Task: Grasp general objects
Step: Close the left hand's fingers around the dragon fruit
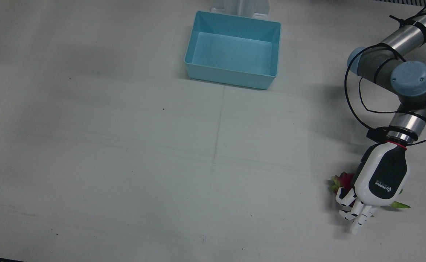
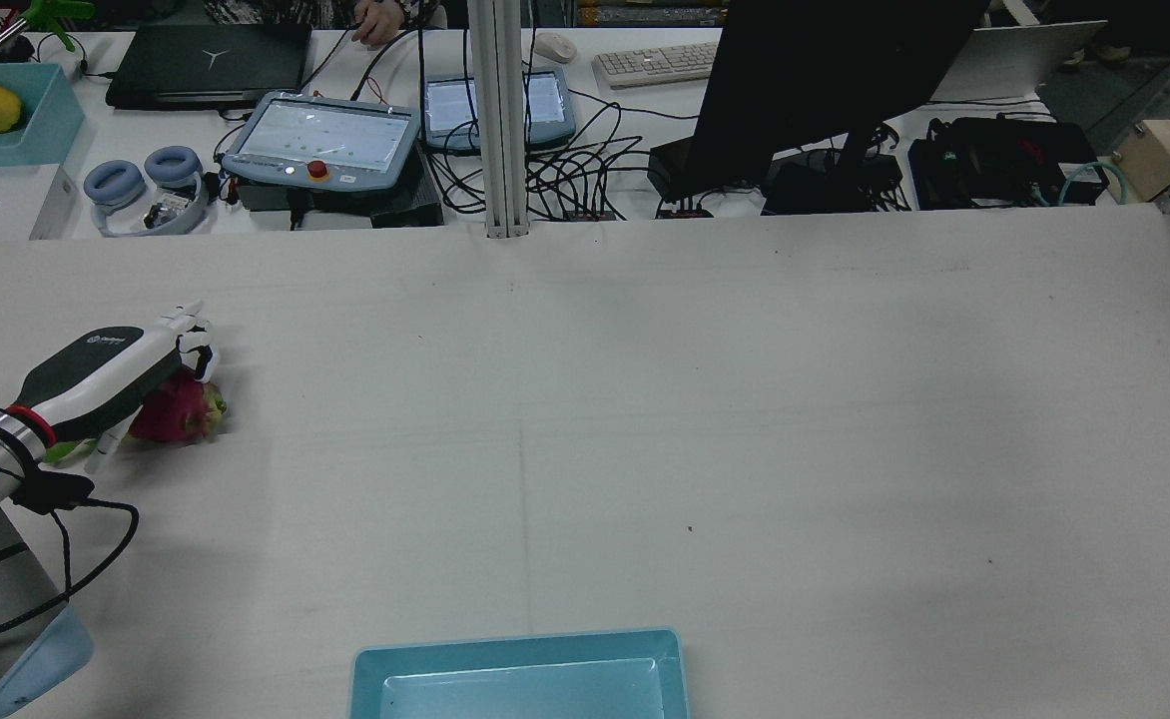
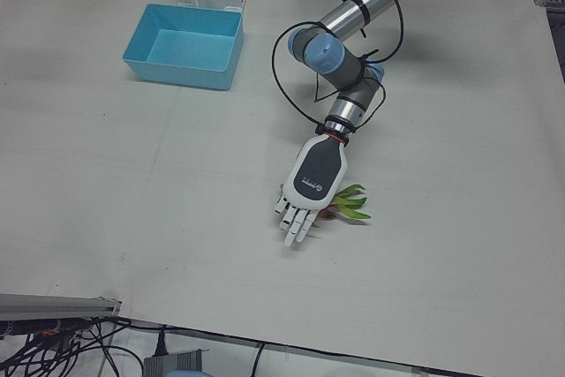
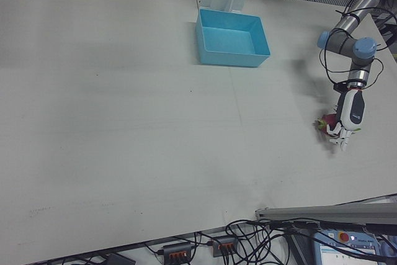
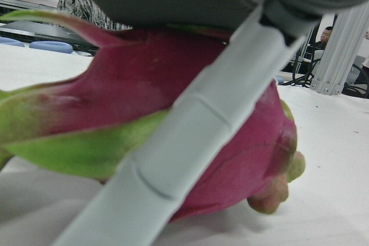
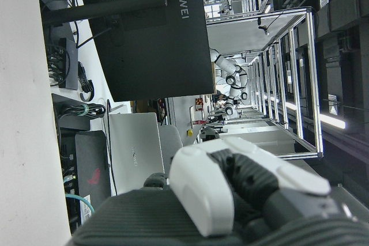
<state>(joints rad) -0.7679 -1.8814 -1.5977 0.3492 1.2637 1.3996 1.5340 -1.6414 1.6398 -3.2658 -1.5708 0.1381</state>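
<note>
White tabletop (image 1: 125,153) fills most of every fixed view, with a cluttered desk of monitors, cables and tablets beyond its far edge in the rear view only. Next in size, the blue bin (image 1: 233,49) sits near the robot's side at the table's middle; the rear view cuts it off at the bottom edge, while the front view shows all of it.

Over the table's left-hand part, well apart from the bin, the left arm reaches down and its left hand (image 1: 374,185) lies palm-down on top of the dragon fruit (image 2: 174,411). From the front view the hand hides nearly all of the fruit, leaving only a pink edge and green leaf tips; the rear view shows its red body resting on the table under the palm. The fingers stretch out past the fruit, spread and not wrapped around it, so the hand is open. In the left hand view one finger crosses in front of the fruit, very close.

Only the right hand view shows the right hand (image 6: 230,194), too partially to judge its state.
</note>
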